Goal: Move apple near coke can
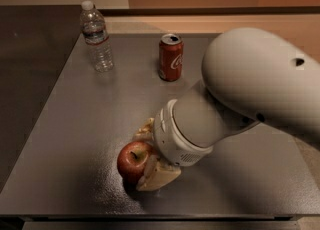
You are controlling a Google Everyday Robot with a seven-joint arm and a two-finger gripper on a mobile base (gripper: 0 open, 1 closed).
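Observation:
The dark-red apple (131, 159) sits on the grey metal table (75, 124) near its front edge, stem up. My gripper (142, 159) comes in from the right and is closing on the apple: one pale finger (145, 130) lies at its far side and the other (157, 175) at its near side. The red coke can (171, 57) stands upright towards the back of the table, well beyond the apple and slightly to its right. My big white arm (250, 89) hides the table's right middle.
A clear plastic water bottle (96, 36) stands upright at the back left, left of the can. The table's front edge (150, 216) runs just below the apple. A tan wall lies behind the table.

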